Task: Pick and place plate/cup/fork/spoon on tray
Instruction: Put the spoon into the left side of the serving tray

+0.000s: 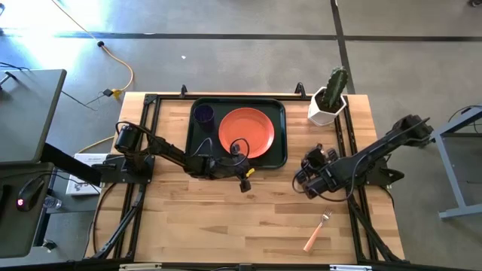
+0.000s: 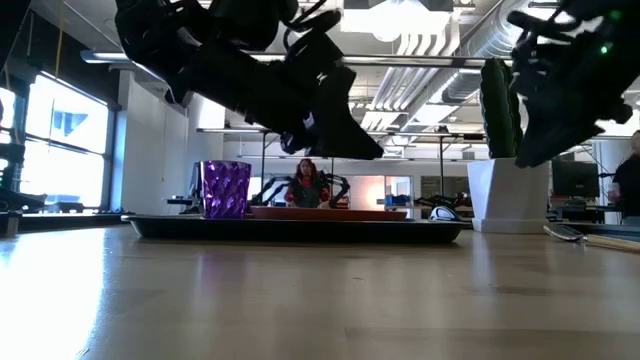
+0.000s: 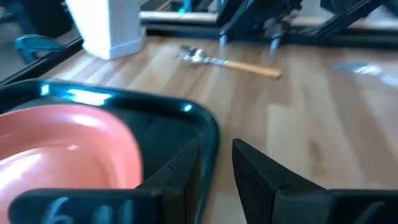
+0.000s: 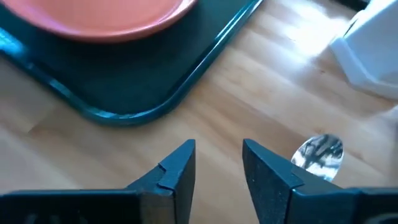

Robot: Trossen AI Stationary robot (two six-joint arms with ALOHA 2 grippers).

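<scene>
The plate (image 1: pixel 245 132) lies flat on the tray (image 1: pixel 280 157), right of centre, and the cup (image 1: pixel 204 114) stands upright in the tray's far left corner, apart from the plate. The fork (image 1: pixel 318 230) lies on the bare table (image 1: pixel 226 218) well to the near right, tines pointing away toward the far side. The spoon's (image 4: pixel 319 153) silver bowl rests on the wood just beside the right gripper (image 4: pixel 217 163), whose fingers are parted and hold nothing, right of the tray's near right corner. The left gripper (image 3: pixel 214 160) hangs over the tray's near edge beside the plate, its fingers also apart and empty. A white pot with a cactus (image 1: pixel 329 98) stands on the table's far right.
</scene>
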